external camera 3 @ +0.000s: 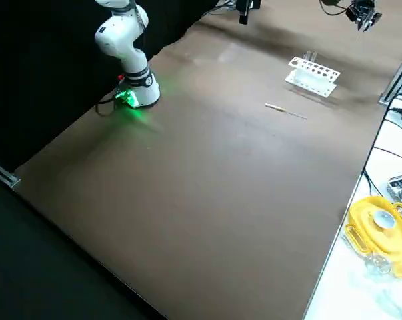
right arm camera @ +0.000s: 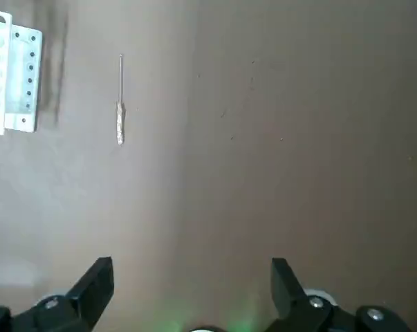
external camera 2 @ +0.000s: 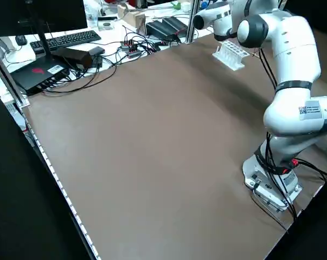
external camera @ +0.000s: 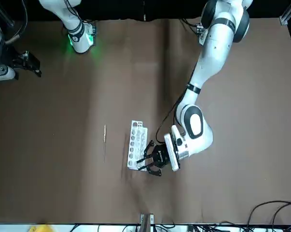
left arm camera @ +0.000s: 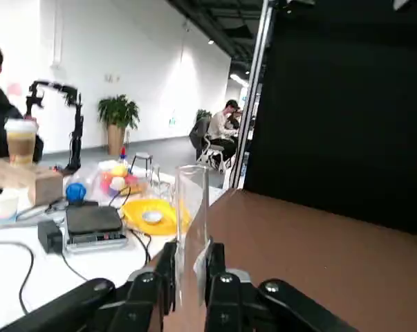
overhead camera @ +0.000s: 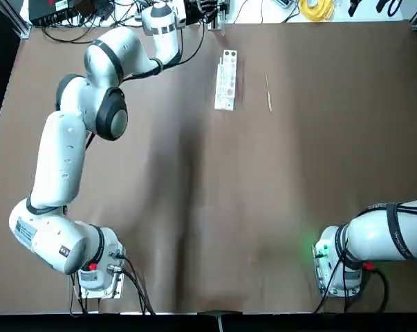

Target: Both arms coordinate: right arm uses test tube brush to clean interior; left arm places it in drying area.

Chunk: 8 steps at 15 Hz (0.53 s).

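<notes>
Closest to the left wrist camera, the left gripper point(left arm camera: 192, 254) is seen near the rack, its fingers clenched on a clear test tube point(left arm camera: 191, 200). Next, the white rack point(external camera: 136, 146), pierced by round holes, is set on the worktop point(overhead camera: 215, 207) — one edge is overlapped by the left fingers in the front view. To its right, the brush point(right arm camera: 120, 104) is laid flat, pale and slim, one end thicker. Farther right, the right gripper point(right arm camera: 193, 266) is held above the worktop — fingers released.
</notes>
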{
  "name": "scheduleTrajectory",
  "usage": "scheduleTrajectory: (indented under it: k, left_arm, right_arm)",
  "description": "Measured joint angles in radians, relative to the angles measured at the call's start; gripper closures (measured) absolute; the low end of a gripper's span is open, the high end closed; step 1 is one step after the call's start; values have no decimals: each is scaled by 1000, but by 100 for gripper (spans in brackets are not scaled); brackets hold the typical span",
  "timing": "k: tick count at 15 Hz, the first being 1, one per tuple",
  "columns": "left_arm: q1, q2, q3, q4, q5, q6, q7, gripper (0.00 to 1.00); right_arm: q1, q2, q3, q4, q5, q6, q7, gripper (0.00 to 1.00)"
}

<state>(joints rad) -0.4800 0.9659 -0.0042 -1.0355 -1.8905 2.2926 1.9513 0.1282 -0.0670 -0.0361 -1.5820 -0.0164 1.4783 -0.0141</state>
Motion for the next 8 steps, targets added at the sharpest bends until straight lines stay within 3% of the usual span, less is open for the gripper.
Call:
scheduleTrajectory:
  k: [2,8]
  left_arm:
    - [3,-51,0,-75,16,34,-95,77]
    - [0,-119,0,-195,31,110,-287,77]
  right_arm:
    - [0,0,0,0,0,0,0,0]
    - [0,0,0,0,0,0,0,0]
